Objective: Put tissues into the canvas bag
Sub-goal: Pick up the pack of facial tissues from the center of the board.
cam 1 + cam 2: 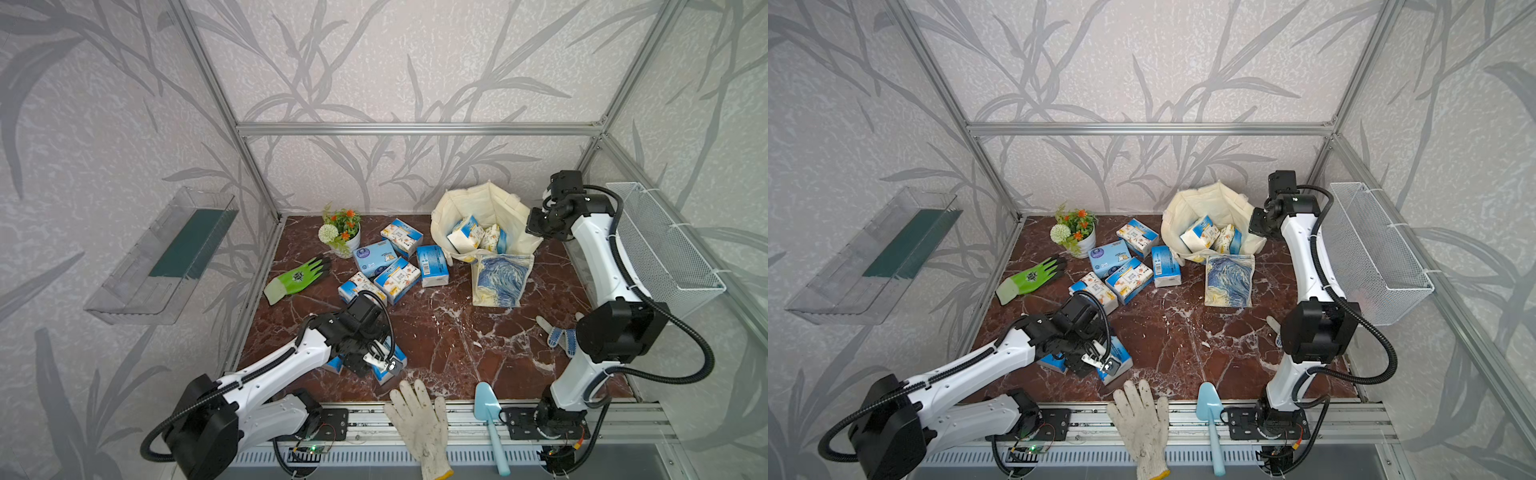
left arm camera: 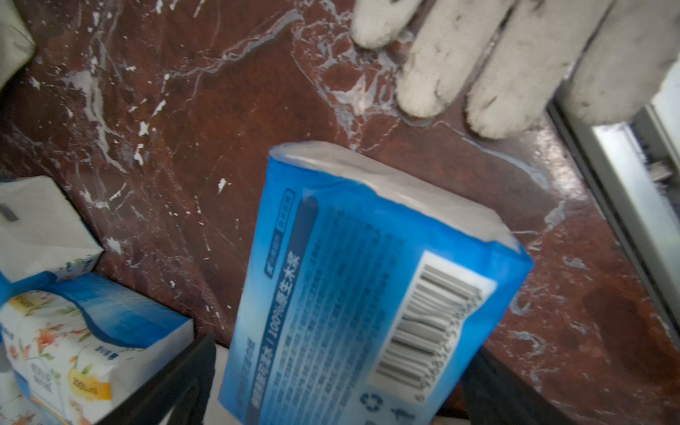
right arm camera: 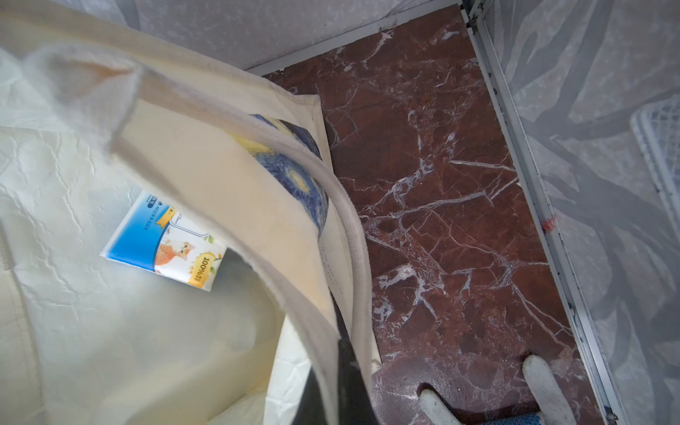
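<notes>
The cream canvas bag (image 1: 478, 203) (image 1: 1204, 199) stands open at the back right, its blue swirl panel folded forward. Two tissues packs (image 1: 467, 235) (image 3: 165, 239) lie inside it. My right gripper (image 1: 536, 228) (image 3: 342, 386) is shut on the bag's rim beside a handle. Several more tissues packs (image 1: 395, 274) (image 1: 1127, 278) are heaped mid-table. Near the front, my left gripper (image 1: 374, 357) (image 2: 338, 386) is open and straddles a blue barcode pack (image 2: 368, 276) (image 1: 1119, 357), one finger on each side of it. Another pack (image 2: 92, 331) lies just beside it.
A flower pot (image 1: 343, 235) and a green glove (image 1: 299, 276) sit at the left. A white glove (image 1: 419, 419) and a blue trowel (image 1: 490, 419) lie over the front edge. A dotted glove (image 1: 557, 336) lies by the right arm. A wire basket (image 1: 660, 245) hangs on the right wall.
</notes>
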Action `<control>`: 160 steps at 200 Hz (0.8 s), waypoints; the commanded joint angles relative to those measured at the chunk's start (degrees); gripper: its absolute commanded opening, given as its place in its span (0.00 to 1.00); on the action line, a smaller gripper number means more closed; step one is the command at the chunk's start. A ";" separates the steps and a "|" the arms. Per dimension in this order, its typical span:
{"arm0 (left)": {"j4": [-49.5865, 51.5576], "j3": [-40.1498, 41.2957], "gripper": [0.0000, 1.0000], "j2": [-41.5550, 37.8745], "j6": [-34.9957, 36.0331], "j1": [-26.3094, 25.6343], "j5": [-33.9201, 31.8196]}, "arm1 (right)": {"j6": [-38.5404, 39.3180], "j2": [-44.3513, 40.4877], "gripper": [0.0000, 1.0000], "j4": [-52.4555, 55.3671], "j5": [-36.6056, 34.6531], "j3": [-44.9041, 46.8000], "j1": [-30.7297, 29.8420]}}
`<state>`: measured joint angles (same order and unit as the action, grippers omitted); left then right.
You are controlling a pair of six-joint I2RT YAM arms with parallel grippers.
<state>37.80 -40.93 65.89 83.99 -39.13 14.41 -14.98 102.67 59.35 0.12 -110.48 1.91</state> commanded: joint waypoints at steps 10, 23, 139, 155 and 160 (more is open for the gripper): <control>0.91 -3.83 0.99 3.00 2.62 -0.92 -0.48 | 0.25 -1.93 0.00 1.12 1.19 1.27 0.66; 2.70 -5.04 0.99 5.14 2.67 -1.16 -1.03 | 0.27 -1.97 0.00 0.78 1.51 1.82 0.72; 11.78 -19.01 0.99 21.29 -6.82 -2.44 -4.26 | 0.17 -1.69 0.00 -0.17 3.22 3.09 0.99; 10.04 -18.14 0.99 21.47 -8.26 -2.62 -4.39 | 0.34 -1.78 0.00 -0.21 3.22 3.16 1.06; 9.57 -18.06 0.99 21.60 -8.75 -2.66 -4.35 | 0.39 -1.73 0.00 -0.23 3.30 3.18 1.08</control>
<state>46.15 -59.81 86.91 76.69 -41.32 10.39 -14.98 102.48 58.26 2.70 -108.20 2.70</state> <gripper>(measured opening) 0.994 0.058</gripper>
